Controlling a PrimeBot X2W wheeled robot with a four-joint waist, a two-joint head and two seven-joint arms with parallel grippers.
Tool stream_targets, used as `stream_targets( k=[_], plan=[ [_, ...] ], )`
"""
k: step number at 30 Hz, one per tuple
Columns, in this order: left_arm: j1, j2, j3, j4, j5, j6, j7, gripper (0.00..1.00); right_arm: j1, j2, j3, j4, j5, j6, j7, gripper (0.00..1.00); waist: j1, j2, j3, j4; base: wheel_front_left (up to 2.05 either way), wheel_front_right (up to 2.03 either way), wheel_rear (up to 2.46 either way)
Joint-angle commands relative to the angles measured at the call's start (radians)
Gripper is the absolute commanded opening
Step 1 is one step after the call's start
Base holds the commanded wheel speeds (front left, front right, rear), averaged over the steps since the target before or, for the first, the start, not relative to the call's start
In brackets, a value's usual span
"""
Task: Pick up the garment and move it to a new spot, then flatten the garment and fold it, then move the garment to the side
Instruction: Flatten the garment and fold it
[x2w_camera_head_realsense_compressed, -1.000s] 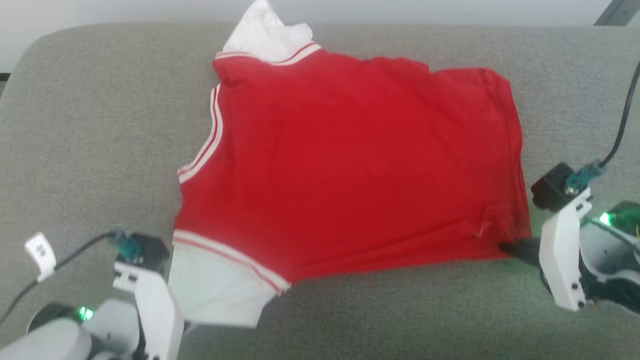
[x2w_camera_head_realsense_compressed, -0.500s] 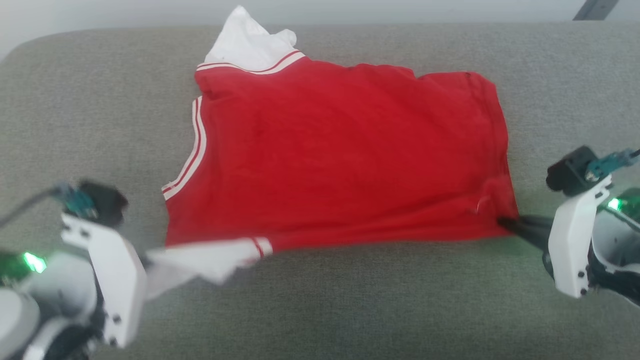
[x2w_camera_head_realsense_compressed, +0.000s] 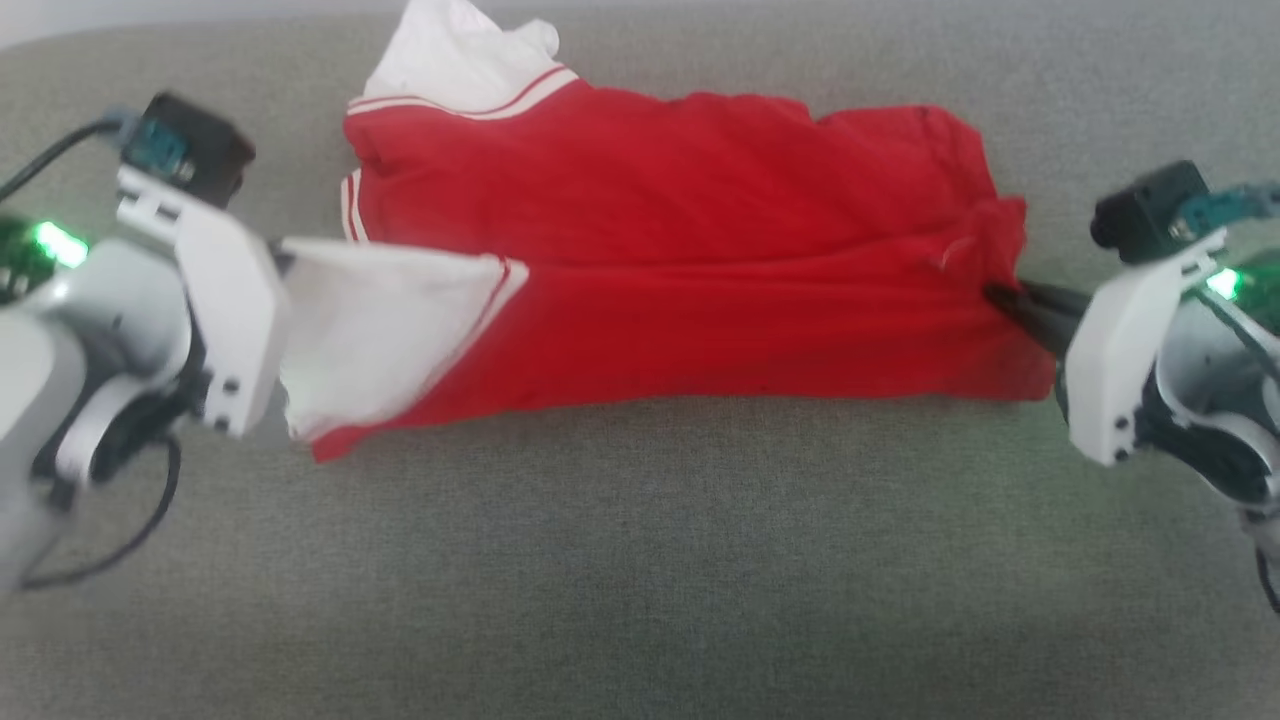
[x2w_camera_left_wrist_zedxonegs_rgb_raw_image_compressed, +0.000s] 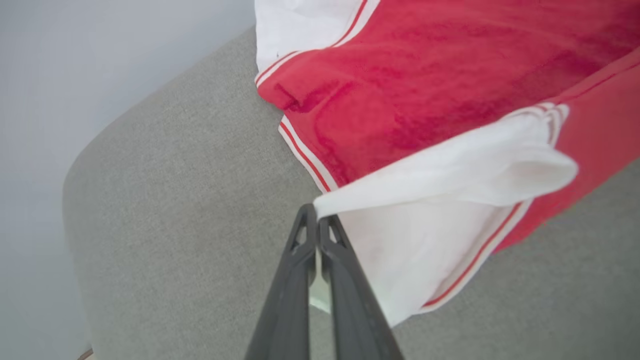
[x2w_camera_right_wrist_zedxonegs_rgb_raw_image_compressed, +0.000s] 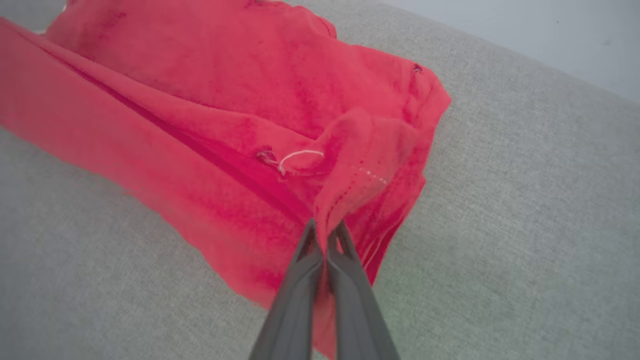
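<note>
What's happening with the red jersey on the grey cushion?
The robot is folding the red jersey with white sleeves and striped trim on the grey fabric cushion. The left gripper is shut on a white sleeve corner, the right gripper on a red hem corner. Between them the near edge is raised over the far half, mid-fold.

Left gripper (x2w_camera_left_wrist_zedxonegs_rgb_raw_image_compressed: 313, 216): fingers pressed together on a white corner of the garment (x2w_camera_head_realsense_compressed: 700, 250); pointing right in head view
Right gripper (x2w_camera_right_wrist_zedxonegs_rgb_raw_image_compressed: 327, 227): fingers clamped on a red corner; pointing left
Left arm (x2w_camera_head_realsense_compressed: 90, 330): at left edge; green light lit
Right arm (x2w_camera_head_realsense_compressed: 1190, 380): at right edge; green light lit
</note>
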Motion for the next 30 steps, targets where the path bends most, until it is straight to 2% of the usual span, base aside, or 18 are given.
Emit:
stream_targets(
  k=[1,6,15,18,19,20,21,22,23,30],
  plan=[
    [-0.034,-0.023,-0.007,0.044,0.018,-0.023,-0.017,0.0,-0.022,0.013,0.004,0.018,-0.016,-0.001,-0.01,0.0,0.0,-0.0001,0.017,-0.001,0.0,0.0,0.0],
    [-0.115,-0.123,-0.029,0.25,0.039,-0.105,-0.063,0.0,-0.095,0.06,0.022,0.112,-0.062,-0.001,-0.028,0.0,0.0,-0.0001,0.057,-0.003,0.0,0.0,0.0],
    [-0.187,-0.27,-0.054,0.557,0.007,-0.198,-0.087,0.0,-0.194,0.12,0.083,0.254,-0.079,-0.001,-0.029,0.0,0.0,-0.0001,0.109,-0.002,0.0,0.0,0.0],
    [-0.197,-0.307,-0.057,0.642,-0.013,-0.216,-0.076,0.16,-0.211,0.139,0.102,0.298,-0.066,-0.001,-0.015,0.0,0.0,-0.0001,0.114,-0.003,0.0,0.0,0.0],
    [-0.2,-0.319,-0.056,0.665,-0.021,-0.221,-0.075,0.23,-0.217,0.143,0.112,0.309,-0.066,-0.001,-0.012,0.05,0.0,-0.0001,0.114,-0.004,0.0,0.0,0.0],
    [-0.204,-0.33,-0.054,0.686,-0.029,-0.228,-0.078,0.36,-0.222,0.147,0.114,0.322,-0.062,-0.001,-0.011,0.3,0.0,-0.0001,0.114,-0.004,0.0,0.0,0.0],
    [-0.209,-0.337,-0.053,0.704,-0.028,-0.234,-0.085,0.76,-0.227,0.153,0.114,0.336,-0.061,-0.001,-0.011,0.48,0.0,-0.0001,0.114,-0.004,0.0,0.0,0.0],
    [-0.214,-0.344,-0.052,0.72,-0.026,-0.237,-0.093,1.0,-0.232,0.157,0.119,0.343,-0.061,-0.001,-0.013,0.87,0.0,-0.0001,0.112,-0.003,0.0,0.0,0.0],
    [-0.217,-0.352,-0.047,0.738,-0.037,-0.239,-0.093,1.0,-0.237,0.16,0.123,0.351,-0.059,-0.001,-0.014,1.0,0.0,-0.0001,0.109,-0.002,0.0,0.0,0.0],
    [-0.242,-0.368,-0.026,0.792,-0.06,-0.222,-0.096,1.0,-0.242,0.157,0.115,0.368,-0.045,-0.001,-0.044,1.0,0.0,-0.0001,0.078,0.007,0.0,0.0,0.0]
  ],
)
